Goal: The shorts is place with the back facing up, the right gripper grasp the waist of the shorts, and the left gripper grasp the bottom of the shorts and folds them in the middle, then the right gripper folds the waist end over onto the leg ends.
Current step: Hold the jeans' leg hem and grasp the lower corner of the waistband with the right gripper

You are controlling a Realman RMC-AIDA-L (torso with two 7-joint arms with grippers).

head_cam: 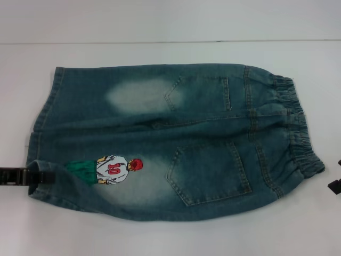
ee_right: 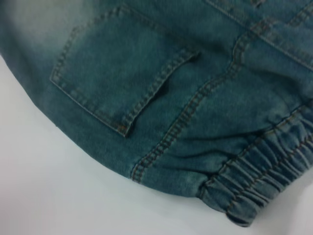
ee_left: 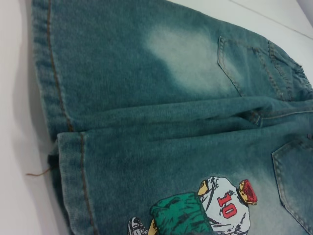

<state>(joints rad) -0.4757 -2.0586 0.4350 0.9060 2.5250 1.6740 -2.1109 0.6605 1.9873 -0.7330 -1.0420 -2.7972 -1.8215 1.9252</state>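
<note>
The blue-green denim shorts (head_cam: 160, 138) lie flat on the white table, back up, both back pockets showing. The gathered waist (head_cam: 295, 128) is at the right and the leg hems (head_cam: 45, 112) at the left. The embroidered player numbered 10 (head_cam: 114, 169) is on the near leg. My left gripper (head_cam: 16, 175) reaches in from the left edge, level with the near leg's hem, which curls up slightly against it. Only a black sliver of my right gripper (head_cam: 334, 185) shows at the right edge, just off the near waist corner. The left wrist view shows the hems (ee_left: 54, 88), the right wrist view the waist band (ee_right: 264, 181).
The white table (head_cam: 170, 234) surrounds the shorts on all sides. Its far edge (head_cam: 170, 41) runs as a line across the back. A loose brown thread (ee_left: 39, 172) hangs off the hem of the near leg.
</note>
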